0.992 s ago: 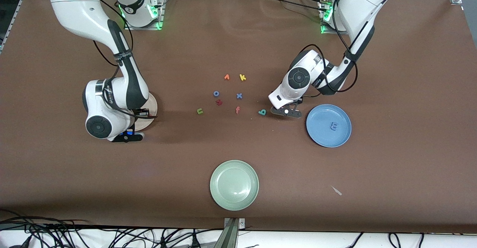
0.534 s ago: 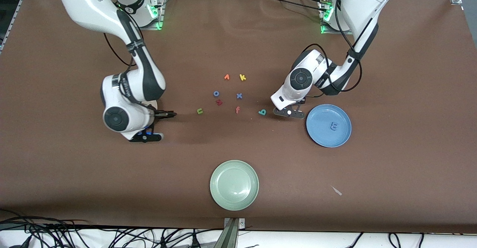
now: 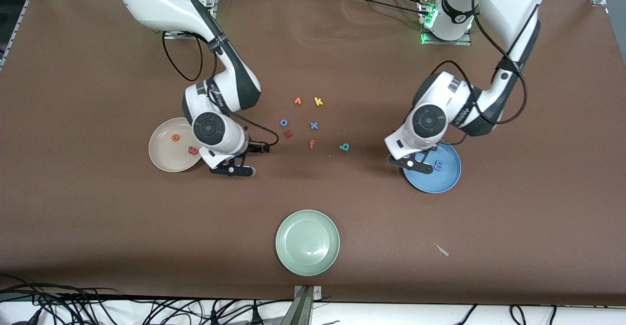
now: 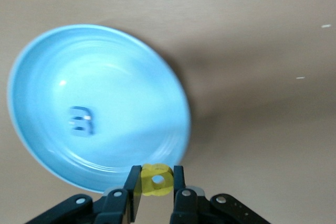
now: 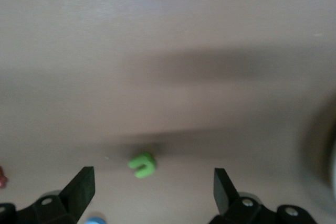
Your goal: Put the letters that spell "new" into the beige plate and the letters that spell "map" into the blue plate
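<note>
The beige plate (image 3: 155,155) lies toward the right arm's end of the surface. It already holds the orange e (image 3: 175,138) and the pink w (image 3: 193,150). Just beside it the right claw (image 5: 152,178) hangs over the green n (image 5: 142,164), with its jaws spread wide and nothing in them. The n lies flat on the bare surface, roughly midway between the fingers and a touch nearer one of them.

This step looks like the pick of the last letter of "new". To do it well, I would centre the claw on the n and go straight down until the tips almost meet the surface. The foam is thin, so a close made too high would miss it.

In the middle are the spare letters: a blue o (image 3: 283,122), an x (image 3: 314,125), a k (image 3: 318,101) and an f (image 3: 311,143). The teal p (image 3: 345,146) lies nearest the blue plate (image 3: 452,181) and is yet to be taken.

The left claw (image 4: 157,182) is pinched tight on the yellow a (image 4: 156,178). It hangs over that plate's rim on the side toward the spare letters. The m (image 4: 81,120) already rests inside.

The a should go further over the plate's floor before release. Let go at the rim and it could tip out. A low drop keeps light foam from bouncing.
</note>
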`<state>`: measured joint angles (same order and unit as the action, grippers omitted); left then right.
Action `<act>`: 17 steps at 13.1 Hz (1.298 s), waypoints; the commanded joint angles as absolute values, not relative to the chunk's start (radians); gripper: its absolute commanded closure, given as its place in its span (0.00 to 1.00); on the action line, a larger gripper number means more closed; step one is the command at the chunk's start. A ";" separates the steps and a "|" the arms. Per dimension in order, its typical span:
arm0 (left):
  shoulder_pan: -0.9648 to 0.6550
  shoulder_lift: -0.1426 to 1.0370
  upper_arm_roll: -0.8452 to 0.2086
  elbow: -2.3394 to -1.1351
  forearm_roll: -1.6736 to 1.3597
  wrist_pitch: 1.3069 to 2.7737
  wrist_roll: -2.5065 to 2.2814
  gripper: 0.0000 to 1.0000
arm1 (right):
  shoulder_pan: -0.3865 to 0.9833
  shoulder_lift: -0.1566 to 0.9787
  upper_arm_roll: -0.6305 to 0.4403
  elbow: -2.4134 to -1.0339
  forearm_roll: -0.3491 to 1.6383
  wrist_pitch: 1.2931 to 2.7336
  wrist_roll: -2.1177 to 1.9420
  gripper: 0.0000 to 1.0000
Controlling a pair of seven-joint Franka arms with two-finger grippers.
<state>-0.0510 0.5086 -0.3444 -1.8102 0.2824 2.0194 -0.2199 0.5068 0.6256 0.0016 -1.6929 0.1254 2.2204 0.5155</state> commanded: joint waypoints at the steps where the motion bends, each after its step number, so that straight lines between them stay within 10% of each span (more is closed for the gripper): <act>1: -0.019 0.523 -0.350 -1.789 0.324 2.017 -0.143 0.98 | 0.505 0.601 0.026 -1.795 0.133 2.348 0.541 0.00; 6: 0.031 0.615 -0.350 -1.786 0.387 2.128 -0.123 0.93 | 0.515 0.614 0.040 -1.856 0.133 2.448 0.540 0.02; 7: 0.029 0.615 -0.351 -1.784 0.385 2.128 -0.124 0.67 | 0.518 0.615 0.040 -1.856 0.133 2.448 0.538 0.06; 8: 0.029 0.615 -0.351 -1.784 0.384 2.126 -0.127 0.02 | 0.518 0.621 0.040 -1.856 0.133 2.450 0.538 0.08; 17: 0.023 0.560 -0.367 -1.772 0.368 2.074 -0.130 0.00 | 0.526 0.632 0.040 -1.853 0.130 2.448 0.525 0.45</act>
